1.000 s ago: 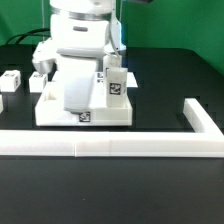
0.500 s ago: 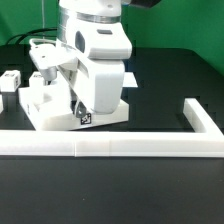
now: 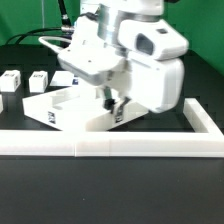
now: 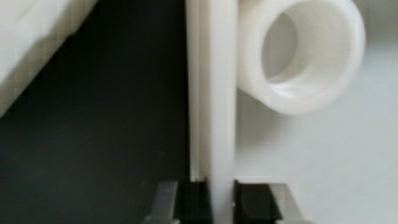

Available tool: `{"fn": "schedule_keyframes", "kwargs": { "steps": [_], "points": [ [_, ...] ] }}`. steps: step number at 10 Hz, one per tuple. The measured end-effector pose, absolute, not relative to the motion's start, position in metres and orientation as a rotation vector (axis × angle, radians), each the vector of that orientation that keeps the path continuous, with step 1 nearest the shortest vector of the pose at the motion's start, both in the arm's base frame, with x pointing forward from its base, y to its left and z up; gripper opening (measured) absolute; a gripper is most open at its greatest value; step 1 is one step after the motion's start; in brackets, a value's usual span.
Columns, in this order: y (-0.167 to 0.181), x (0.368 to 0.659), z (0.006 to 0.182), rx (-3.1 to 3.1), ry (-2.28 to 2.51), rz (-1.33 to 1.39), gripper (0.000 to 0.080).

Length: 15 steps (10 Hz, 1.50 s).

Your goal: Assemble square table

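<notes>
The square table's white slab [image 3: 65, 108] lies behind the front rail, with black-and-white tags on its edge. My gripper [image 3: 108, 100] sits at the slab's end toward the exterior view's right, its fingers in view below the hand. In the wrist view the slab's thin edge [image 4: 210, 110] runs between my two black fingers [image 4: 175, 203], and my gripper [image 4: 214, 203] is shut on it. A round socket [image 4: 311, 60] shows on the slab's face. Two small white tagged leg posts [image 3: 38, 79] [image 3: 10, 80] stand at the exterior view's left.
A long low white border rail [image 3: 110, 146] runs along the front and turns back at the exterior view's right [image 3: 203, 116]. The black tabletop [image 3: 110, 195] lies under everything. The arm's white body [image 3: 130, 55] hides the middle of the scene.
The arm has swung toward the exterior view's right and turned. The slab has shifted and turned with it, its tagged edge now angled. The gripper stays shut.
</notes>
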<state>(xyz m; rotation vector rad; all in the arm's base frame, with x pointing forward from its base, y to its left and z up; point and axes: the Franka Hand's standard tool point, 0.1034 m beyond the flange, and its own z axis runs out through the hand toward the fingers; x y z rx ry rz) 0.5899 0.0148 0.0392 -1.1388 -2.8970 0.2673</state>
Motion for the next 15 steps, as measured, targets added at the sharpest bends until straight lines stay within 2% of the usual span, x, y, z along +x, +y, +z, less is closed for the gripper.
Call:
{"fn": "schedule_keyframes", "kwargs": {
  "steps": [7, 11, 15],
  "points": [
    [0.007, 0.59, 0.039, -0.966, -2.96, 0.302, 0.0063],
    [0.043, 0.59, 0.03, -0.914, -2.911, 0.297, 0.0063],
    [0.042, 0.592, 0.03, -0.88, -2.923, 0.29, 0.0062]
  ]
}}
